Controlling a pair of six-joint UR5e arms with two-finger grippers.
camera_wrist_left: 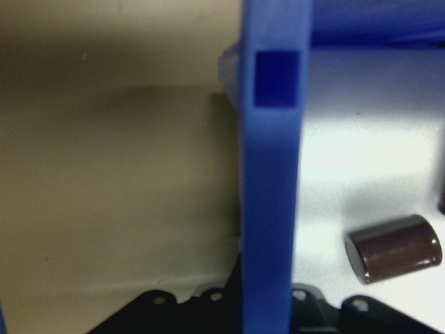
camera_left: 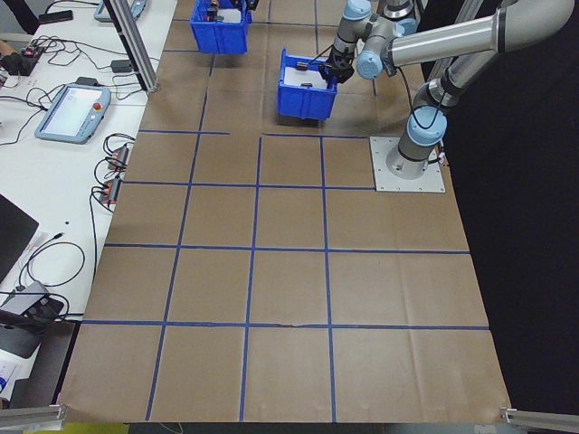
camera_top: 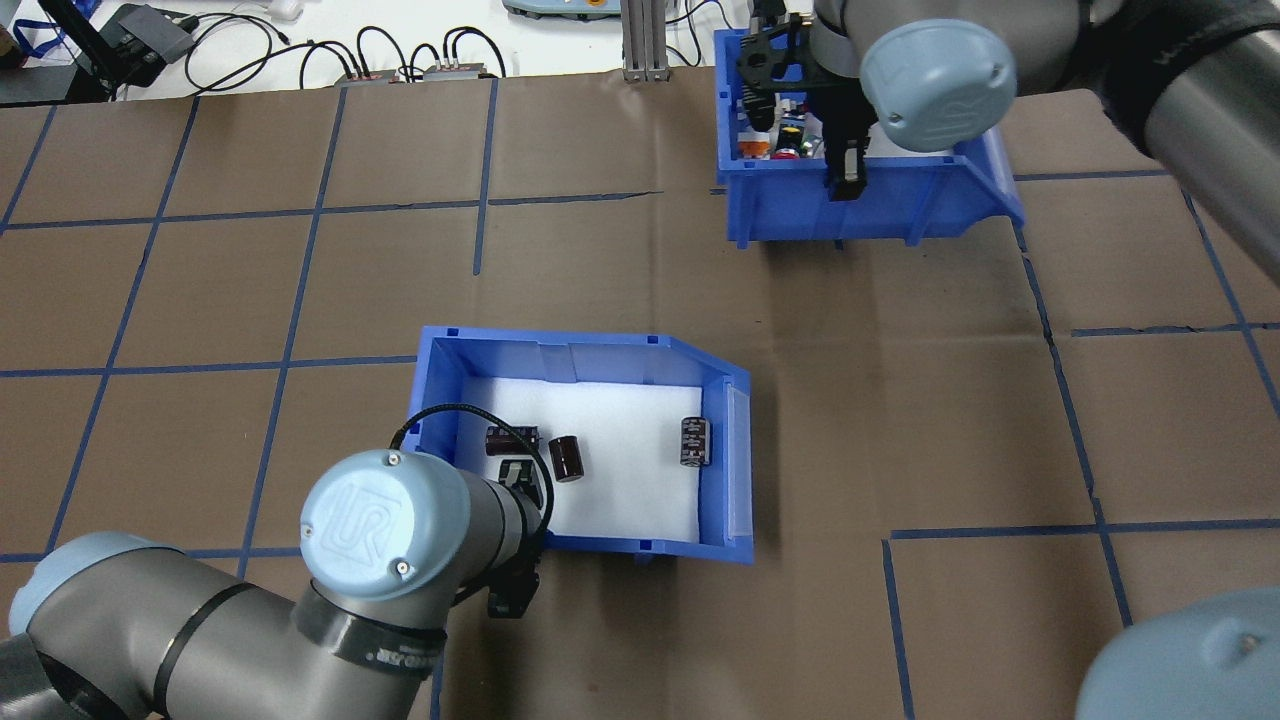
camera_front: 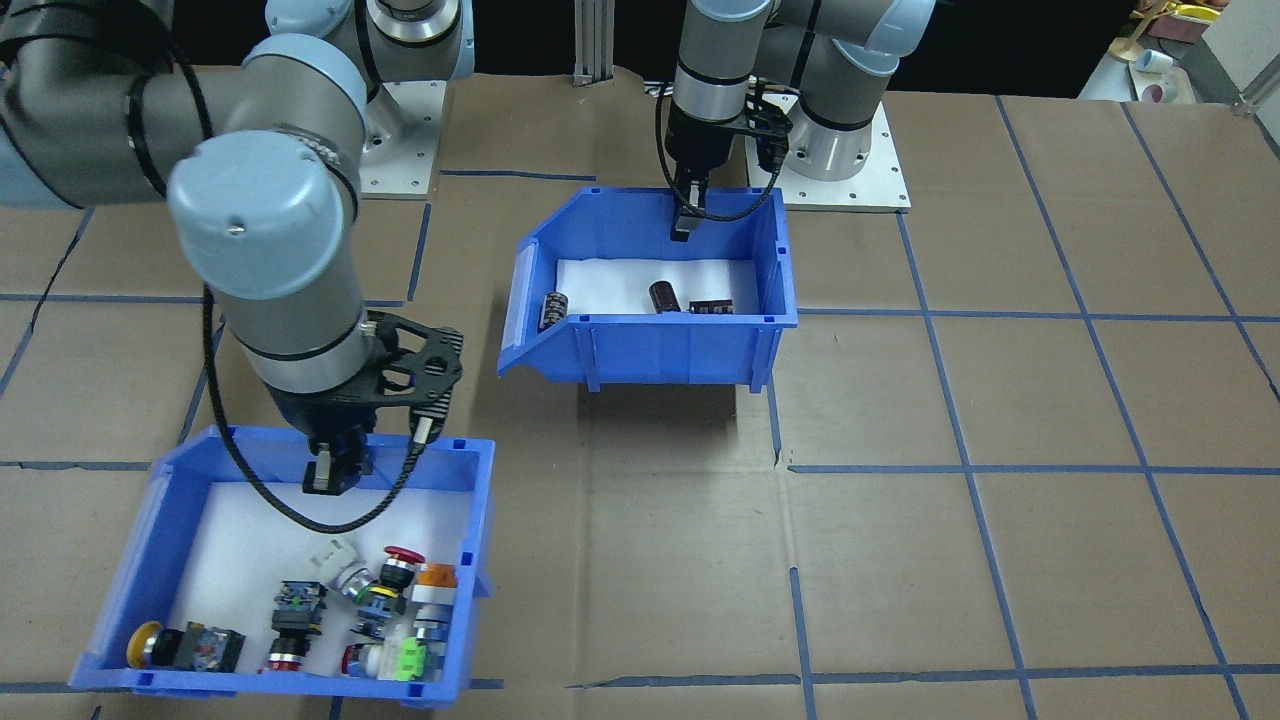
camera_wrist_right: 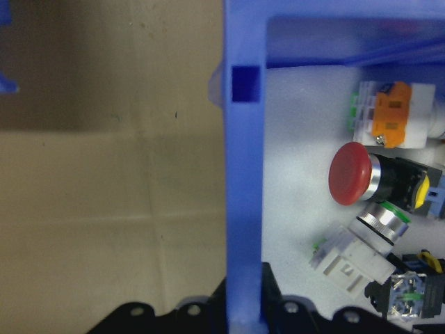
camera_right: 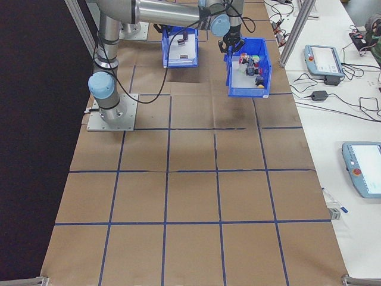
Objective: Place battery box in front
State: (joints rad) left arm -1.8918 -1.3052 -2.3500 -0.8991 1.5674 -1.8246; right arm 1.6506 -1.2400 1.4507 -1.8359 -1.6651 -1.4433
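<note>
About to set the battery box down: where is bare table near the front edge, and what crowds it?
The brown paper along the front edge is bare left of the switch bin. Bare too: the strip between that bin and the battery box. Crowded is the front right, where the right gripper clamps the switch bin's wall.

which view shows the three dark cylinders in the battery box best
The overhead exterior view: all three dark cylinders lie in view on the white liner of the battery box. The front-facing view has the front wall partly hiding them. The left wrist view shows only one. In the side views they are too small to make out.
</note>
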